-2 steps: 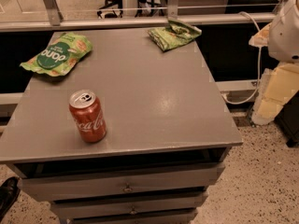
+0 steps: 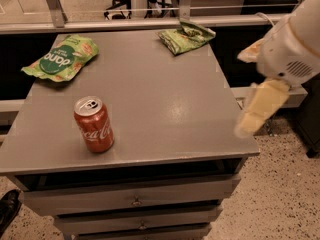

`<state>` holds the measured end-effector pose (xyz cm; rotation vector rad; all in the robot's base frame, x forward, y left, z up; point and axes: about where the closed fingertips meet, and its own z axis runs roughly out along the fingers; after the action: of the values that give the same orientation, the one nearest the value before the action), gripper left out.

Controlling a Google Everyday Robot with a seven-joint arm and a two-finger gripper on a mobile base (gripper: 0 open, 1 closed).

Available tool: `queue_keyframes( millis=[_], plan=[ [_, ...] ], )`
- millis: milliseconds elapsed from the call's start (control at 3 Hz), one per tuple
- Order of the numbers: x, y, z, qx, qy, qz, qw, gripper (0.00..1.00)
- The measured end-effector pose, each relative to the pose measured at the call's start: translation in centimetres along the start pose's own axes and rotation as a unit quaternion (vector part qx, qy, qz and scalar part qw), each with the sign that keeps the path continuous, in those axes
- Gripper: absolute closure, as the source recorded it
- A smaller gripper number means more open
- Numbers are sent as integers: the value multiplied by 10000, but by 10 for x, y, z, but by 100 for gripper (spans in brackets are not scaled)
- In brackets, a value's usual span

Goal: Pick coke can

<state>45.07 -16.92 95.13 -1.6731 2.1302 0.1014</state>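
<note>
White Coca-Cola script is running down the red coke can (image 2: 94,125). White lettering is showing upside down on the left green snack bag (image 2: 61,58) — unreadable. The gripper (image 2: 248,91) is hovering beside the table's (image 2: 150,99) right edge — jaws spread.

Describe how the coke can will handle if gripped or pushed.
The can stands upright and narrow: a high push probably tips it. Smooth metal wall likely slips and dents. The tool hangs by the table's right edge.

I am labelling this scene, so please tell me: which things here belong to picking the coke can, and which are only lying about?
Job: coke can, front left; gripper, jaws open, beside the right edge of the table.
Lying about: green snack bag, back left; crumpled green bag, back right.
</note>
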Motion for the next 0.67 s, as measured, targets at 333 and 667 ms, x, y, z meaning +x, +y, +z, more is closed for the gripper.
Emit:
queue_keyframes(
  millis=[333,667],
  plan=[
    [-69,19,59,-537,-1349,62,9894,0],
    [-118,32,85,-852,-2255,130,9704,0]
  ],
)
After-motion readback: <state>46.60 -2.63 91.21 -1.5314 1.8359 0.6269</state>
